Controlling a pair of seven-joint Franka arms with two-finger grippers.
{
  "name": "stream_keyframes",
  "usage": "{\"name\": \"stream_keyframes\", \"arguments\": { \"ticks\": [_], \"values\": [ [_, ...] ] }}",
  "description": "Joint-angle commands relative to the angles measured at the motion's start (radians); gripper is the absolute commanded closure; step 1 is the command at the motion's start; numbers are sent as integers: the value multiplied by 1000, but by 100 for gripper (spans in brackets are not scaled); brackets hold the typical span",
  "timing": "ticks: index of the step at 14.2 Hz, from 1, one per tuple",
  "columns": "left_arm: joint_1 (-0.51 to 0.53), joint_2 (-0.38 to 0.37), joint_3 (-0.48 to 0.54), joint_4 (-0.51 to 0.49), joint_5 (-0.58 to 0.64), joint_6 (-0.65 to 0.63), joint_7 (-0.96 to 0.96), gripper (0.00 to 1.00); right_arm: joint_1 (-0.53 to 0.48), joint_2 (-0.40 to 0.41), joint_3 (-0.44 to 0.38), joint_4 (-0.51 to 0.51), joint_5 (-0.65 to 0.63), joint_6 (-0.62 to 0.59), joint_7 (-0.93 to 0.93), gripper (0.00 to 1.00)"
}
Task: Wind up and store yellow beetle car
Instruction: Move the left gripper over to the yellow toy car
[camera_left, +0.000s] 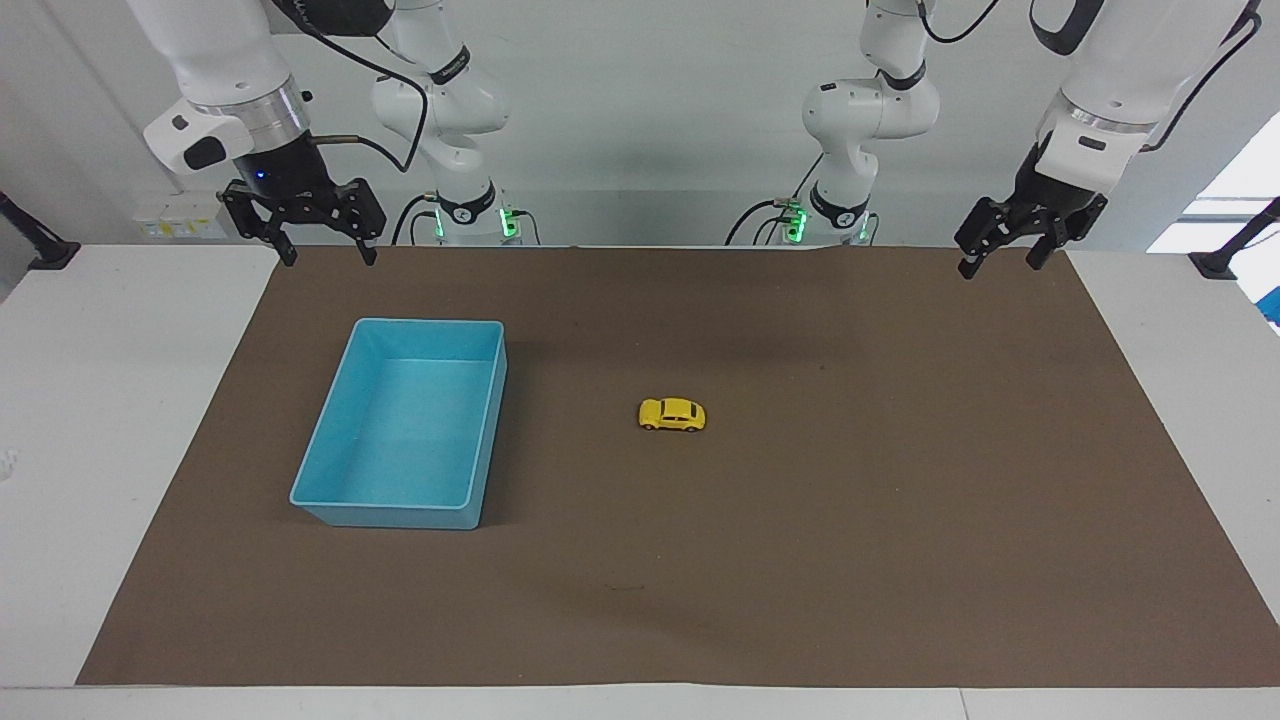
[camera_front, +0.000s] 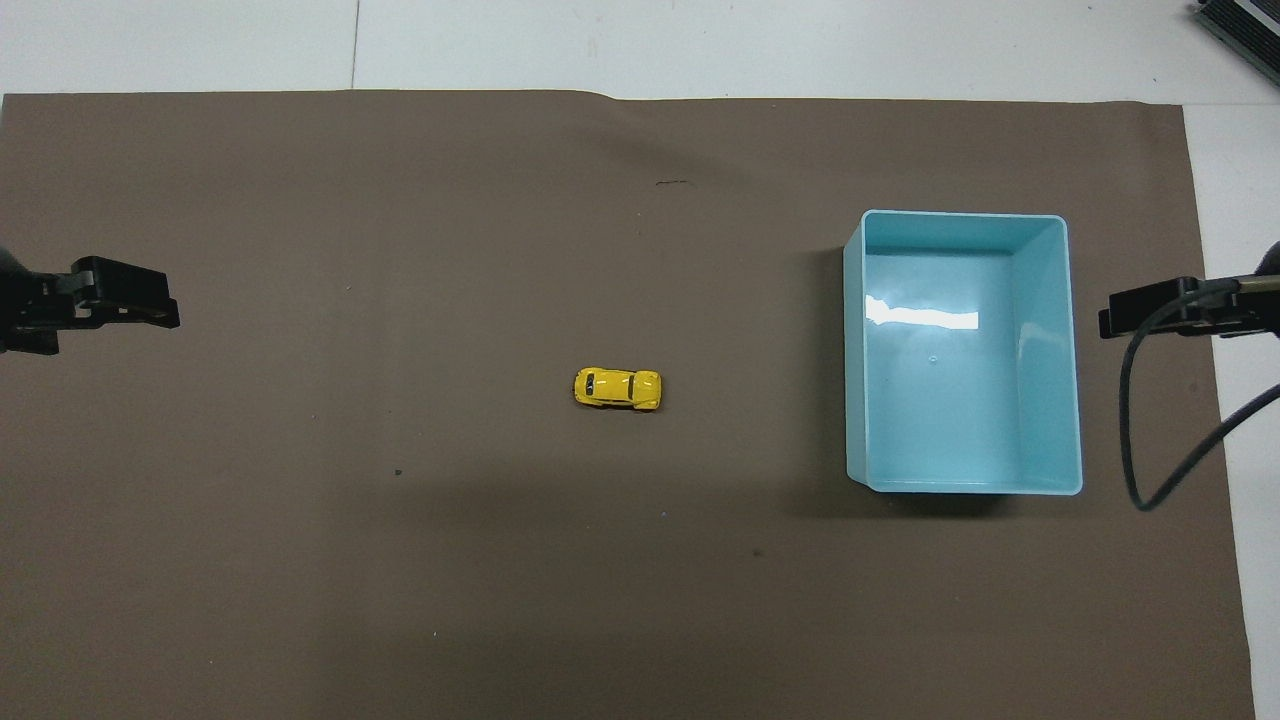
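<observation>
My left gripper (camera_left: 997, 262) hangs over the brown paper mat (camera_left: 900, 500), above its left side, about midway between near and far. Its two fingers stand apart with nothing between them, and the hand is turned slightly in toward the middle of the table.

The small bright yellow beetle toy car (camera_left: 672, 414) sits on its wheels near the middle of the mat, touching nothing. It lies inward from that claw and about as far out on the table as the claw. Its long axis runs across the table, from one arm's end toward the other, roughly parallel to my own edge. To pinch it by its sides I judge my fingers should close along the near-far line, one on each door.

Beside the car, toward my right arm's end, stands the open light blue rectangular plastic bin (camera_left: 430, 322). It is well apart from the car and has nothing in it.

My right gripper (camera_left: 330, 255) waits over the mat's right side, beside the bin and about as far out, its fingers also apart and holding nothing.

The car lies about midway between my two claws. I judge the left has the clearer line, because no bin stands between it and the car.
</observation>
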Motion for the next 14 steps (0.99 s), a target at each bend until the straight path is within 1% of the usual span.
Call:
{"name": "stream_keyframes", "arguments": {
  "ticks": [1, 3, 5, 10, 13, 14],
  "values": [
    [-22, 4, 9, -11, -12, 23, -93, 0, -4, -8, 2, 1, -16, -8, 12, 0],
    [-25, 12, 9, -11, -19, 25, -165, 0, -4, -8, 3, 1, -16, -8, 12, 0],
    [-51, 18, 9, -18, -25, 25, -306, 0, -4, -8, 2, 1, -16, -8, 12, 0],
    [-65, 24, 9, -32, -61, 52, -685, 0, -5, -8, 3, 1, -15, -8, 12, 0],
    [-77, 24, 9, -49, -79, 80, -849, 0, -7, -8, 2, 3, -15, -8, 12, 0],
    [-82, 24, 9, -54, -84, 91, -962, 0, -7, -8, 2, 1, -15, -8, 12, 0]
  ]
}}
